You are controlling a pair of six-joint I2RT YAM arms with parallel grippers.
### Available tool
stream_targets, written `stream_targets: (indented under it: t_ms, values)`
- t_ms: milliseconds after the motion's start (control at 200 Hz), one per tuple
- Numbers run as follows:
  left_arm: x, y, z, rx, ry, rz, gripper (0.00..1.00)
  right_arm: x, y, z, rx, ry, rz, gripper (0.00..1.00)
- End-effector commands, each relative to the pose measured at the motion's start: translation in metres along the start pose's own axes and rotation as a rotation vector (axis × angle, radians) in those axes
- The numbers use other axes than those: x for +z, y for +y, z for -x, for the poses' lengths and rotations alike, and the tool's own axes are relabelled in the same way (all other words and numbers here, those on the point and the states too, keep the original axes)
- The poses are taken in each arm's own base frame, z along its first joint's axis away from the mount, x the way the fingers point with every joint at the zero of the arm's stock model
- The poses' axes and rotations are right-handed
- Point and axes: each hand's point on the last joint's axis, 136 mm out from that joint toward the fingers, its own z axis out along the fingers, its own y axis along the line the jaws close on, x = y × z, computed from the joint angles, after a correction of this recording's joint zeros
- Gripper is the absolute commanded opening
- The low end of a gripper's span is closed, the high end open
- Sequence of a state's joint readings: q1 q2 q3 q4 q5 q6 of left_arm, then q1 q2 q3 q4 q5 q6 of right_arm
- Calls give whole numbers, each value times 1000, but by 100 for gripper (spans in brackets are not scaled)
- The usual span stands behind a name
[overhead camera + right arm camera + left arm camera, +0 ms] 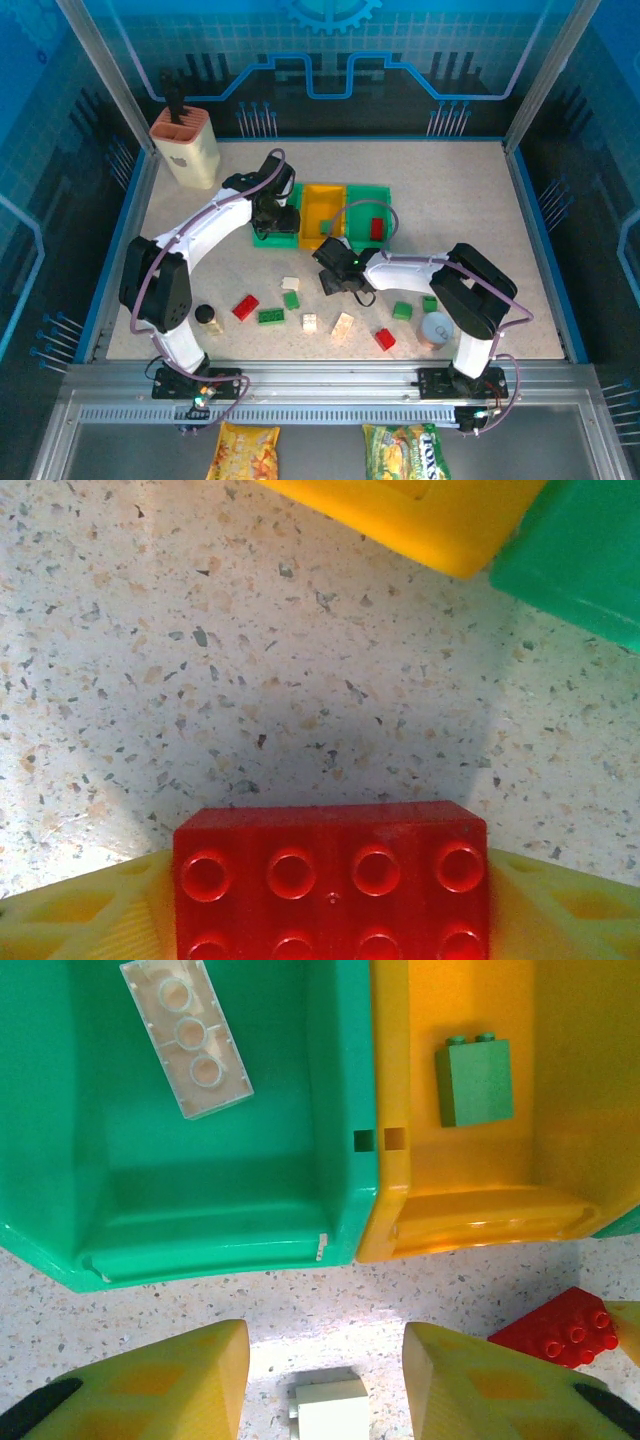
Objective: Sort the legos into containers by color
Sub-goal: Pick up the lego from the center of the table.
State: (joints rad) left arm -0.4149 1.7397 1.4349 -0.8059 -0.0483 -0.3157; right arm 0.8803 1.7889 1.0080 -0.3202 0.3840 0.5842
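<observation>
The right gripper [330, 880] has its fingers pressed against both short ends of a red brick [330, 865] on the table [250, 680], just in front of the bins. I'd guess it is bound for the right green bin [365, 192], where another red piece [377, 228] already lies. The left gripper [325, 1335] hangs empty, its fingers narrowly apart, above a loose cream brick [328, 1407], probably its next pick. The left green bin [200, 1190] holds an upturned cream plate [187, 1035], and the yellow bin [560, 1060] a green block [473, 1080].
</observation>
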Motion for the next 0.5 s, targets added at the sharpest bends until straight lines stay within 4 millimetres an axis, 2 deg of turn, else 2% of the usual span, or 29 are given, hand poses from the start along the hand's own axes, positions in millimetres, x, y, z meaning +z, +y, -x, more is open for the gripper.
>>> stream_targets:
  t_ms: [0,140,495]
  values:
    - [-7,5,-3,-7,-3,3,45,-2,0,9,20,-19,7,69]
    - [-7,5,-4,-8,-5,5,45,-6,-2,12,16,-29,6,64]
    - [-9,7,-5,-18,-16,10,46,-33,-4,27,8,-77,21,59]
